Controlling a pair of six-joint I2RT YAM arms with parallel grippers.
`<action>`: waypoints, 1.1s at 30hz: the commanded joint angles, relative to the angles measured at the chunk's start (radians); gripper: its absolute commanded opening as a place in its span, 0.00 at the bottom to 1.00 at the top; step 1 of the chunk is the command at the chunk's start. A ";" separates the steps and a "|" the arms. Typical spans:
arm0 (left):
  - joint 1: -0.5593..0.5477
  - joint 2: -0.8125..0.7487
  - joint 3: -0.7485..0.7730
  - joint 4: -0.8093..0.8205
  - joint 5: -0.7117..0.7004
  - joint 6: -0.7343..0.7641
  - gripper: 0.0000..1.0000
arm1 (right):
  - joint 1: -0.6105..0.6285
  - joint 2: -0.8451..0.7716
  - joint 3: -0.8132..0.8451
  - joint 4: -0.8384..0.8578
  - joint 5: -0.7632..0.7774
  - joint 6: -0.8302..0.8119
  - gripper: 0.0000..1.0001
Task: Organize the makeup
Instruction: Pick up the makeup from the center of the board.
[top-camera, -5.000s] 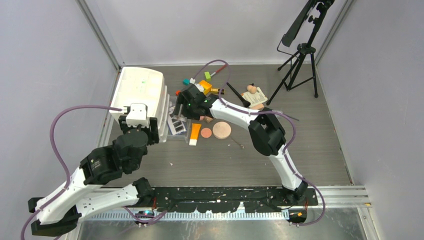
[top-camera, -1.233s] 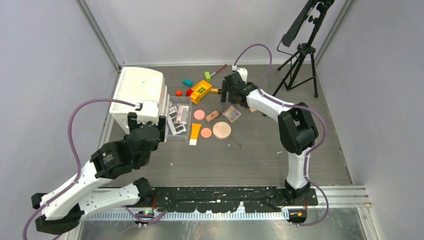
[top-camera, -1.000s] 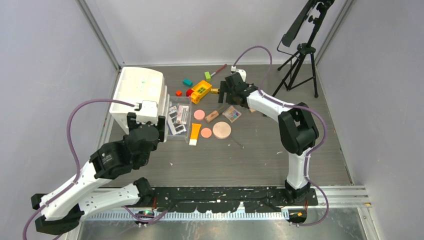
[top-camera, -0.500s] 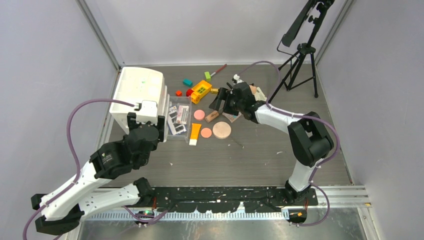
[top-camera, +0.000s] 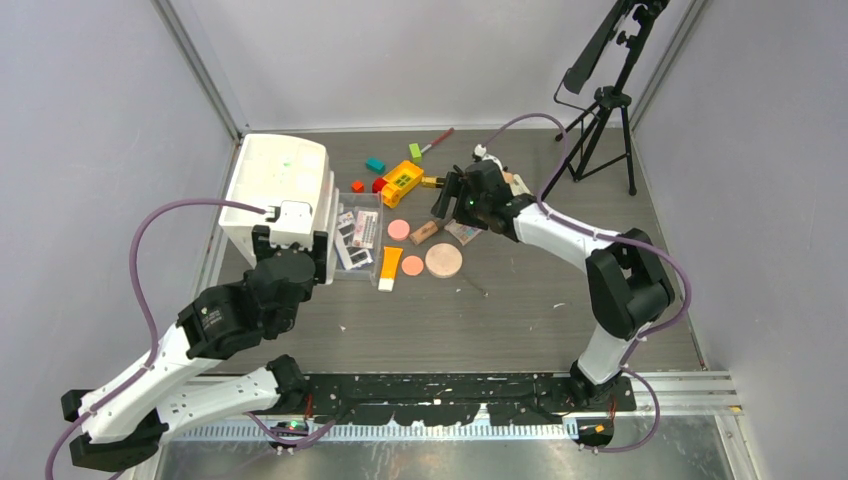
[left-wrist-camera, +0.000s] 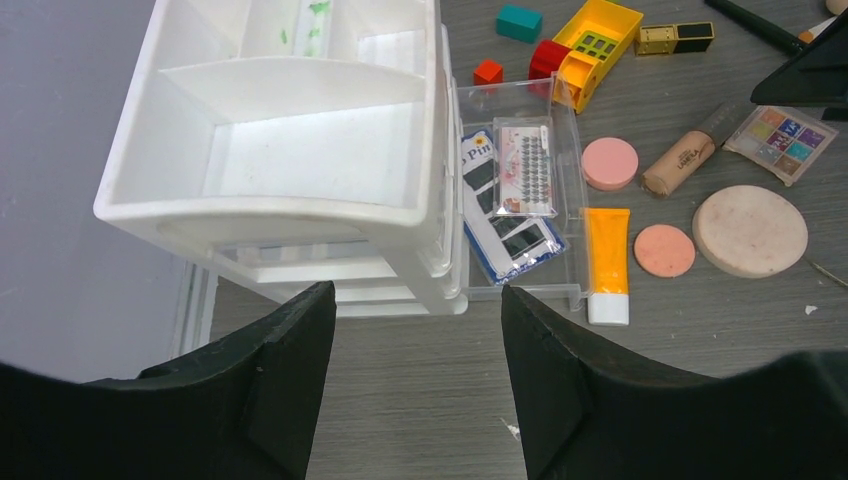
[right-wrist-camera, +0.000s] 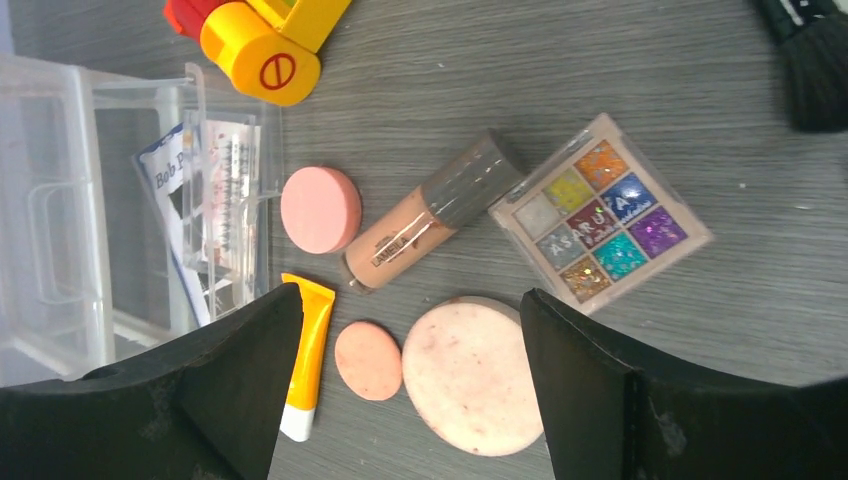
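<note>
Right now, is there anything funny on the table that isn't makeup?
Yes. A yellow and red toy brick lies at the far side, right beside the lipstick. A teal block, a red block and a green block sit near it. They are toys, so they look out of place here.

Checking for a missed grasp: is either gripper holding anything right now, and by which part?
Nothing is held. The left gripper and right gripper both stand open and empty.

We get bright, even light from above, with faint soft shadows. Around the white drawer unit (left-wrist-camera: 250, 215) everything looks sharp.
</note>
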 joint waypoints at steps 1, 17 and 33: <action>0.005 -0.003 0.012 0.027 0.007 -0.011 0.64 | 0.001 -0.009 0.089 -0.061 0.079 -0.014 0.84; 0.006 -0.073 0.002 0.023 0.021 -0.031 0.66 | 0.070 0.217 0.376 -0.295 0.413 0.531 0.84; 0.006 -0.087 0.002 0.022 0.038 -0.035 0.65 | 0.121 0.377 0.569 -0.607 0.453 0.745 0.88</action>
